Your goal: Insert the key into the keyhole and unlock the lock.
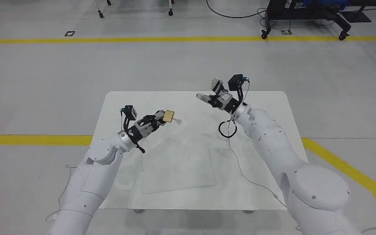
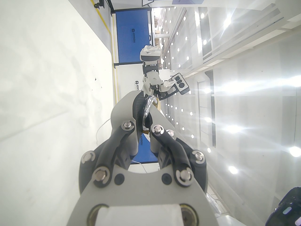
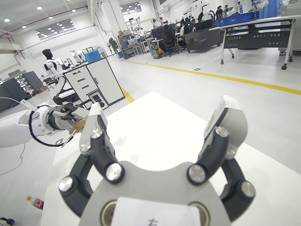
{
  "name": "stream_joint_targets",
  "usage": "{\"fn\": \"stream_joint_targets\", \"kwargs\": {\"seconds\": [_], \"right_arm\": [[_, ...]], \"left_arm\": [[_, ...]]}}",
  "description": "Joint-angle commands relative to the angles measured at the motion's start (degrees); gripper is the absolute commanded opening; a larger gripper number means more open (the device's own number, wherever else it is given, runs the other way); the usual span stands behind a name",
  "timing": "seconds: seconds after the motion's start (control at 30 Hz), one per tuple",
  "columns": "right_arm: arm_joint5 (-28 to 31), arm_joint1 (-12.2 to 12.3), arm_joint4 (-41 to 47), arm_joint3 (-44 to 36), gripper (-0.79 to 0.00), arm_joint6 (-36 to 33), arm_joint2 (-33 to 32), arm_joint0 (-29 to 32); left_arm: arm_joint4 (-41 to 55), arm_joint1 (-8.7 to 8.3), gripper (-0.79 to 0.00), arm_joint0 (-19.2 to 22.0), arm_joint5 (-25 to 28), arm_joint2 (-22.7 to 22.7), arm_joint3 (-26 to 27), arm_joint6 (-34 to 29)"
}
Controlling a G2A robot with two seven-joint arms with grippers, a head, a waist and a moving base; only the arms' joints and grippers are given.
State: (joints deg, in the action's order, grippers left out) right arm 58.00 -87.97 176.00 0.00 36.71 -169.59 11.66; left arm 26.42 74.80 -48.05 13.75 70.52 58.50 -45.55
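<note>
Above the white table's (image 1: 258, 176) left part, my left gripper (image 1: 161, 117) is shut on a brass padlock (image 1: 169, 115). In the left wrist view the padlock's steel shackle (image 2: 148, 105) lies between the closed fingers (image 2: 131, 109). A small silver key (image 1: 178, 121) sticks out of the padlock's free end; in the right wrist view the key (image 3: 68, 139) hangs below the padlock (image 3: 80, 124). My right gripper (image 1: 205, 98) is open and holds nothing, raised over the table's back middle, a short way right of the padlock. The right wrist view shows its fingers (image 3: 95, 121) spread wide.
A clear flat sheet (image 1: 176, 167) lies on the table's front middle. A thin white cable (image 1: 247, 170) runs across the right half. A plastic bottle (image 3: 35, 202) lies on the floor past the table's front edge.
</note>
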Motion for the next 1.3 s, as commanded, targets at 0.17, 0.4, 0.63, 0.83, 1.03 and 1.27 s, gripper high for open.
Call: {"fn": "stream_joint_targets", "kwargs": {"seconds": [0.17, 0.4, 0.63, 0.83, 1.03, 1.27], "right_arm": [[-3.6, 0.0, -0.3, -0.6, 0.000, 0.1, 0.0, 0.4], [-37.9, -0.4, -8.7, -6.7, 0.000, 14.2, 3.6, 1.6], [-78.5, -2.9, -16.5, -8.3, 0.000, 16.9, 7.8, 3.9], [-100.7, -4.9, -19.0, -9.6, 0.000, 12.7, 9.6, 5.6], [-101.8, -5.5, -15.6, -11.9, 0.000, 11.8, 8.8, 5.4], [-101.8, -5.5, -15.6, -11.9, 0.000, 11.8, 8.8, 5.4]], "left_arm": [[0.0, 0.00, -0.785, 0.0, 0.0, 0.0, 0.0, 0.0], [0.0, 0.00, -0.785, 0.0, 0.0, 0.0, 0.0, 0.0], [0.0, 0.00, -0.785, 0.0, 0.0, 0.0, 0.0, 0.0], [0.0, 0.00, -0.785, 0.0, 0.0, 0.0, 0.0, 0.0], [0.0, 0.00, -0.785, 0.0, 0.0, 0.0, 0.0, 0.0], [0.0, 0.00, -0.785, 0.0, 0.0, 0.0, 0.0, 0.0]]}}
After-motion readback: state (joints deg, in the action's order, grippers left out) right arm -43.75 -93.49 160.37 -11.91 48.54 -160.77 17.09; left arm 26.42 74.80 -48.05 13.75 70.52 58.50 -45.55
